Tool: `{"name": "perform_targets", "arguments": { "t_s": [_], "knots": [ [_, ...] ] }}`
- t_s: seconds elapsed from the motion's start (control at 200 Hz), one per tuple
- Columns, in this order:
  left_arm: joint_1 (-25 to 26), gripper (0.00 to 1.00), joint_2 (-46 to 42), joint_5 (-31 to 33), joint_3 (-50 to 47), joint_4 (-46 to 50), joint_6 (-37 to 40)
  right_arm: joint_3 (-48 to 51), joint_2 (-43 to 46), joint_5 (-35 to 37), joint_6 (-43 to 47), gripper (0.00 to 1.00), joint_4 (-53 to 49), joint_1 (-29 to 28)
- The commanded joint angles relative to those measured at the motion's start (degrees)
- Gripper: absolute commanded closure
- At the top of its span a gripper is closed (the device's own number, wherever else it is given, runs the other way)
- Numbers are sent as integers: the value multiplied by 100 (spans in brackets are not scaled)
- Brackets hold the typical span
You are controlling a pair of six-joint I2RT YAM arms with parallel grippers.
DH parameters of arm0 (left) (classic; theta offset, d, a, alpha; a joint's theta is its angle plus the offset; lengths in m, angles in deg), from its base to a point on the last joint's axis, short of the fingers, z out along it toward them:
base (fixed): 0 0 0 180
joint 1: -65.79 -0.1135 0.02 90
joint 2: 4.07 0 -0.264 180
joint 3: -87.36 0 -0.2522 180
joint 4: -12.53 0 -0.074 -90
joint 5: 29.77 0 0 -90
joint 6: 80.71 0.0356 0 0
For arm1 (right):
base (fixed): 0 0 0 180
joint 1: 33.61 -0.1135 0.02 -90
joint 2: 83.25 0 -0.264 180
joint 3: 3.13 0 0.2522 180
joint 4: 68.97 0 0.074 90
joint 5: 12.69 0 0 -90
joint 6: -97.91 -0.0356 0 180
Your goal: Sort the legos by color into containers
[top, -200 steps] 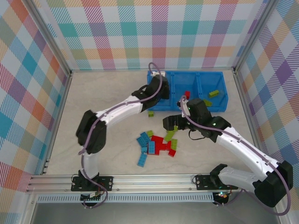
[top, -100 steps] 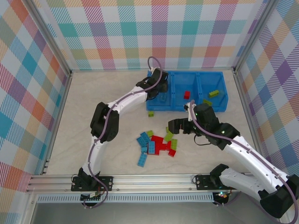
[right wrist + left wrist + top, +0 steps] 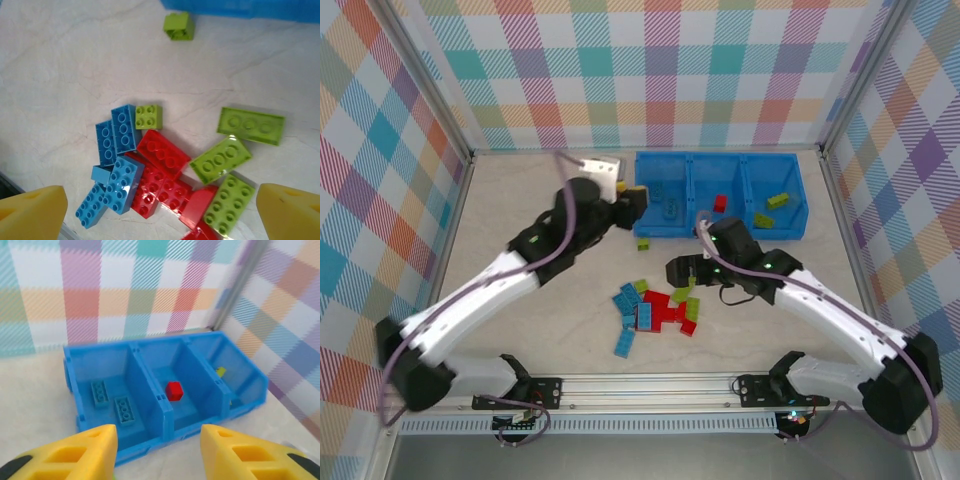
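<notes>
The blue bin (image 3: 720,157) has three compartments. In the left wrist view the bin (image 3: 161,412) holds two light blue bricks (image 3: 125,410) on the left, a red brick (image 3: 174,390) in the middle and a green brick (image 3: 220,371) on the right. My left gripper (image 3: 630,201) hangs open and empty just in front of the bin's left end, its yellow fingers (image 3: 75,455) wide apart. A pile of legos (image 3: 655,310) in blue, red and green lies on the table. My right gripper (image 3: 682,271) hovers open over that pile (image 3: 165,155), holding nothing.
One lime green brick (image 3: 644,243) lies alone between bin and pile, also a small green cube (image 3: 179,25) in the right wrist view. Checked walls enclose the table on three sides. A metal rail (image 3: 620,385) runs along the near edge.
My left arm has drawn back from over the bin's left compartment toward the left, and its elbow has swung low. The right gripper has shifted only slightly above the pile.
</notes>
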Motion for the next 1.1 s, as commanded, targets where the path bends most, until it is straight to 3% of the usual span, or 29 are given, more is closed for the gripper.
{"name": "perform_targets", "arguments": {
  "t_s": [0.0, 0.165, 0.325, 0.44, 0.54, 0.635, 0.8, 1.095],
  "knots": [
    [57, 48, -860, -453, -596, 955, 1392, -410, -644, -14, -91, 4, 378, -327],
    [55, 45, -2071, -448, -1049, 2283, 2011, -854, -1747, 491, -307, 9, 906, -644],
    [53, 41, -2852, -513, -1776, 2293, 2370, -1219, -2742, 1475, -417, 18, 1273, -712],
    [59, 32, -2920, -792, -1685, 2432, 2660, -1402, -3310, 2090, -389, 20, 1579, -708],
    [54, 17, -2890, -849, -1739, 2475, 2986, -1537, -3751, 2460, -224, 20, 1989, -704],
    [58, 7, -2816, -807, -1821, 2614, 3167, -1772, -4115, 2486, -137, 21, 2129, -677],
    [54, 0, -2689, -662, -1852, 2884, 3280, -1951, -4489, 2400, -48, 28, 2607, -608],
    [55, 0, -2604, -939, -1861, 3020, 3496, -2335, -4984, 2437, -162, 42, 2553, -536]
  ]
}}
